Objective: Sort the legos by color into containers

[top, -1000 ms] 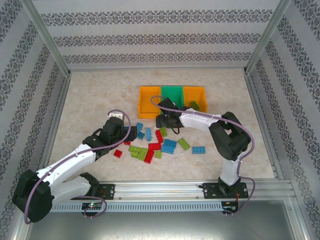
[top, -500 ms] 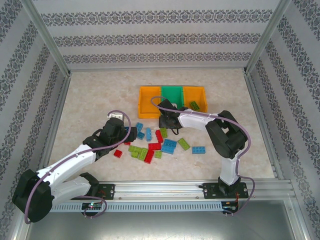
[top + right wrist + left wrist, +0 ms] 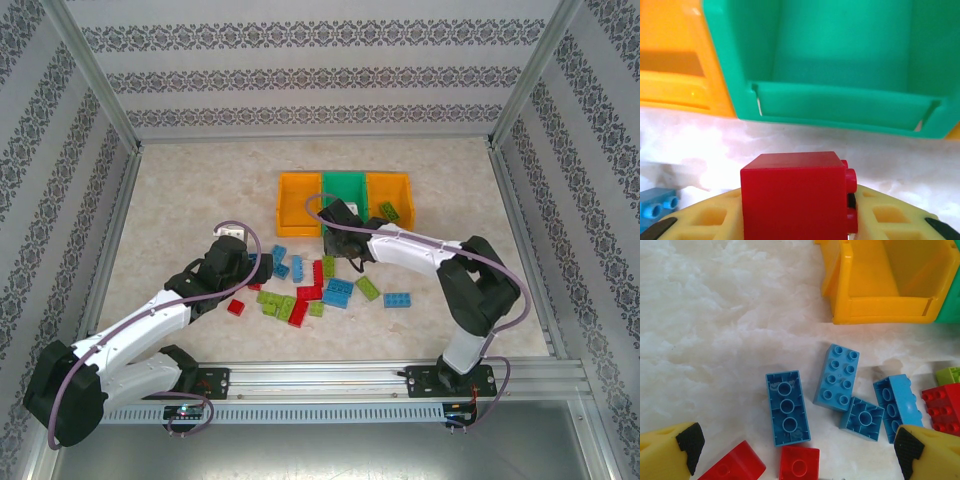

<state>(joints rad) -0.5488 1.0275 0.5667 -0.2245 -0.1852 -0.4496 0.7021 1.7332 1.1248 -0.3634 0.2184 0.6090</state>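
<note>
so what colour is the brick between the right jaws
red; the brick shows best in the right wrist view

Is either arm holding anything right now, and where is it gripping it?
The right gripper pinches a red brick by two opposite sides. The left gripper is open and empty.

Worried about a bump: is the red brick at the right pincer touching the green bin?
Apart. The right wrist view shows a strip of table between the red brick and the front wall of the green bin.
</note>
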